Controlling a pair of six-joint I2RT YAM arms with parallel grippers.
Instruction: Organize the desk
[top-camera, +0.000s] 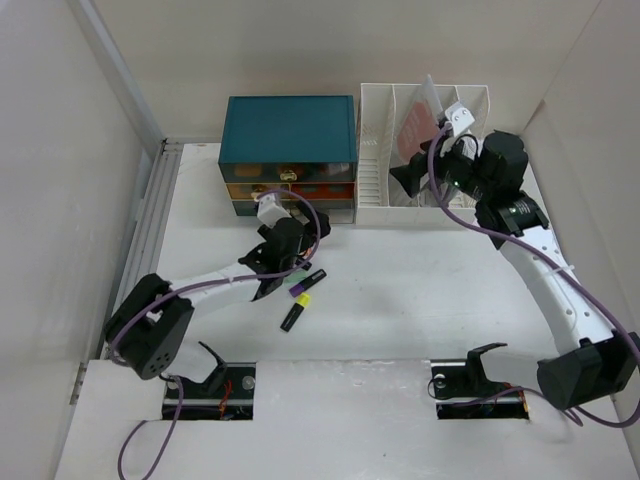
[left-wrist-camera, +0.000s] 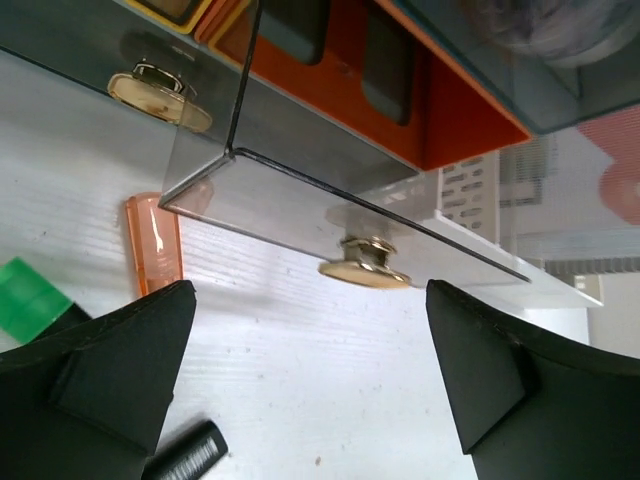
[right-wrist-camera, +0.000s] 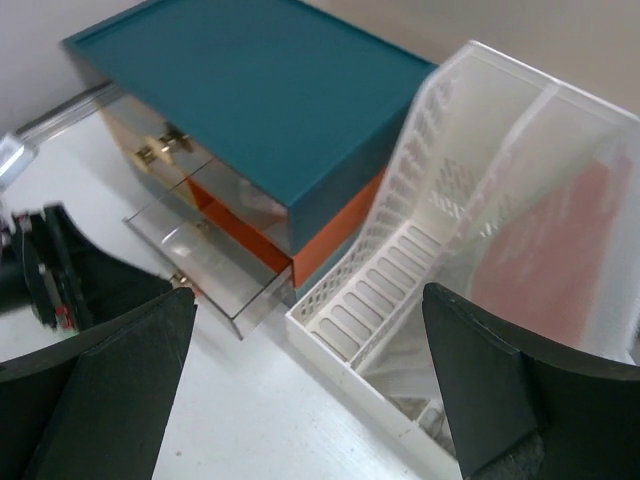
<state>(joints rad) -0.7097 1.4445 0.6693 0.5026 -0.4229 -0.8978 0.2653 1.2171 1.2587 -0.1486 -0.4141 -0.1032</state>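
The white desk (top-camera: 420, 290) carries a teal drawer box (top-camera: 290, 135) at the back. Its bottom clear drawer (left-wrist-camera: 300, 190) is pulled out. My left gripper (top-camera: 285, 245) stands open just in front of that drawer, its brass knob (left-wrist-camera: 365, 262) lying ahead between the fingers, untouched. An orange marker (left-wrist-camera: 153, 243), a green cap (left-wrist-camera: 25, 290) and a black pen (left-wrist-camera: 185, 455) lie on the desk (left-wrist-camera: 300, 360) by the left finger. My right gripper (top-camera: 412, 178) hovers open and empty over the white file rack (top-camera: 420, 150), which also shows in the right wrist view (right-wrist-camera: 400, 290).
Loose highlighters, one with a yellow cap (top-camera: 297, 305), one with green (top-camera: 305, 282), lie nearer my base than the left gripper. The rack holds a reddish sheet (right-wrist-camera: 560, 260). White walls close in the desk on the left, back and right.
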